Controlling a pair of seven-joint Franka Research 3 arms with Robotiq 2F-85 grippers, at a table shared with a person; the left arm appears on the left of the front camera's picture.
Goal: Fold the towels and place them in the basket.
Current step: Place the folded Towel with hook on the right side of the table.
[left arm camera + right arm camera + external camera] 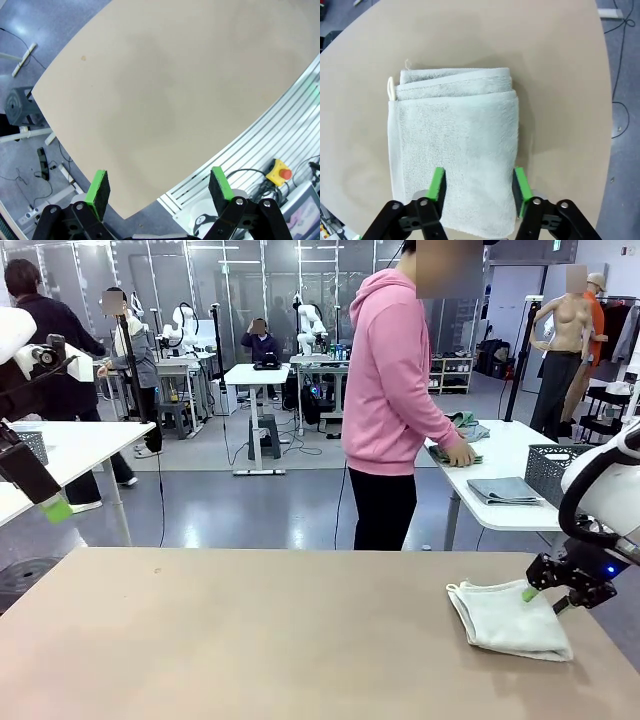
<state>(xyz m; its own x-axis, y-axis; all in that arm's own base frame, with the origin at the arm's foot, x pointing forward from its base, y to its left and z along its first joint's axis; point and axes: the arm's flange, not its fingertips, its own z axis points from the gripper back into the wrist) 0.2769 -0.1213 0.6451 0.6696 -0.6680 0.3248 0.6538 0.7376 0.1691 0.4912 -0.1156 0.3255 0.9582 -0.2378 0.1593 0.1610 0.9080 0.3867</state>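
A folded off-white towel [508, 618] lies on the tan table [250, 640] at the right. My right gripper [545, 598] hovers open over its right end. In the right wrist view the towel [452, 135] lies flat with its folded layers at the far end, and the right gripper [479, 192] straddles its near part without pinching it. My left gripper [50, 502] is raised at the far left, open and holding nothing; the left wrist view has this gripper [159, 190] above bare table. The dark mesh basket [548, 472] stands on the white table beyond.
A person in a pink hoodie [395, 380] stands at the far side, one hand on a green towel [455, 453] on the white table [510, 455]. A folded grey towel [503, 491] lies beside the basket. The table edge and an aluminium rail [260, 145] show below the left gripper.
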